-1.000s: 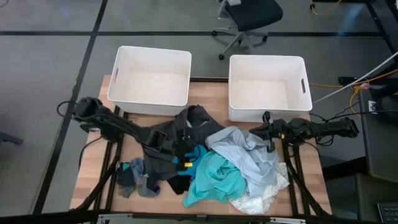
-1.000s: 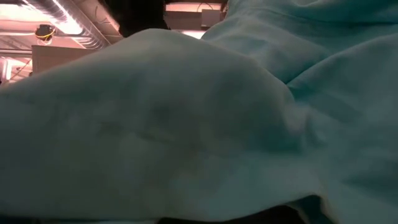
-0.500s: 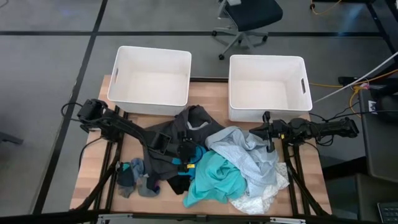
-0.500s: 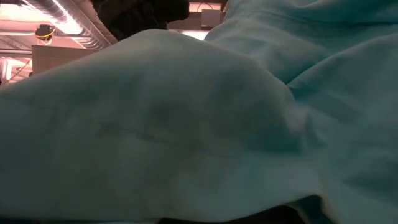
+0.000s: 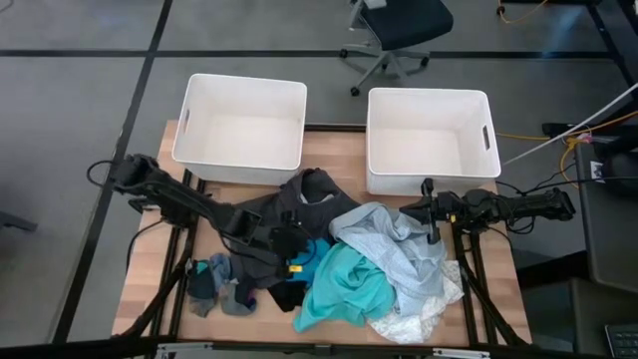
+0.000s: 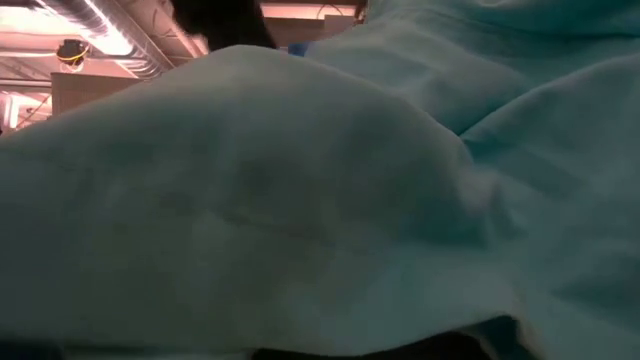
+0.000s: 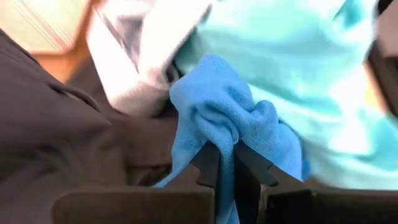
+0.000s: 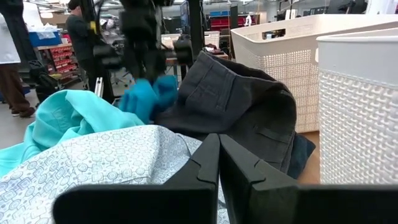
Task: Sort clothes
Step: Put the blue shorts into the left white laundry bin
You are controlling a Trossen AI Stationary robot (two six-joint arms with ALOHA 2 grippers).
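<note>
The clothes lie in a heap on the wooden table: a dark grey garment (image 5: 269, 214), a teal one (image 5: 344, 284), a pale blue patterned one (image 5: 399, 249) and small grey-blue socks (image 5: 214, 284). In the heap's middle my left gripper (image 5: 297, 249) is shut on a bright blue cloth (image 7: 217, 112). My right gripper (image 5: 409, 211) waits shut at the heap's right side, over the pale blue garment (image 8: 112, 162), holding nothing. The low view is filled by the teal garment (image 6: 320, 200). My left gripper pinches a bunched fold of the bright blue cloth (image 7: 222, 140) between its two fingers. The cloth puffs up beyond the fingertips (image 7: 208, 158). It stands between the dark grey garment (image 7: 56, 130) and the teal one (image 7: 298, 74); how many layers are caught I cannot tell.
Two white bins stand side by side at the table's far edge, one left (image 5: 189, 150), one right (image 5: 374, 175). An office chair (image 5: 394, 35) is on the floor beyond them. People stand in the room past the table (image 8: 12, 56).
My left gripper has shut on the bright blue cloth in the middle of the heap, bunching it between its fingers.
</note>
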